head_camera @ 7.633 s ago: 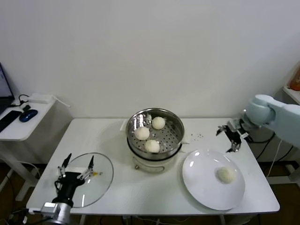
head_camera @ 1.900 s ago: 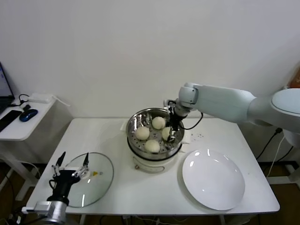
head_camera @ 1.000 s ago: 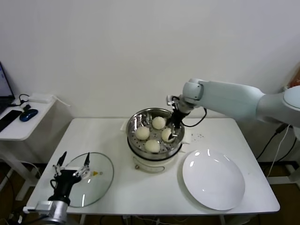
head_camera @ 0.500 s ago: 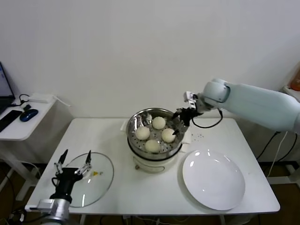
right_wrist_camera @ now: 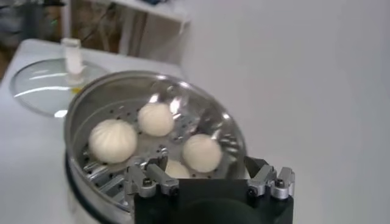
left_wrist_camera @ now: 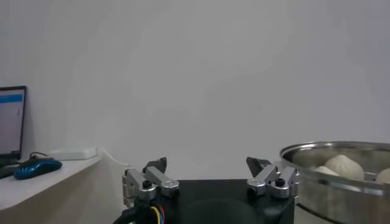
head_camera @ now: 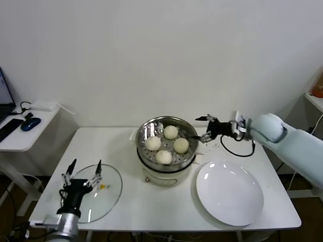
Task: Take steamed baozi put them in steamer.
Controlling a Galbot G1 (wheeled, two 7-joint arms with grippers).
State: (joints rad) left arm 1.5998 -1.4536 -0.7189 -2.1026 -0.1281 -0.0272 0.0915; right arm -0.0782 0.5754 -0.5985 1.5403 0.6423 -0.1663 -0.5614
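While the white surface (head_camera: 151, 212) is carrying everything, the steamer (head_camera: 143, 132) is sitting at its centre with all four steamed baozi (head_camera: 181, 145) resting on the perforated floor, and the plate (head_camera: 229, 193) is lying bare at the near right. Finishing well probably means lifting clear without clipping the rim. Reaching in from the right, the right pincer (head_camera: 203, 128) is hovering beside the steamer, spread apart and empty; the left pincer (head_camera: 82, 172) is idling apart over the glass lid (head_camera: 108, 194).

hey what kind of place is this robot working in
Probably a lab or office test room, not a home kitchen: a plain white table against a bare wall, a side desk with a keyboard and mouse, and a steamer staged beside a white plate.
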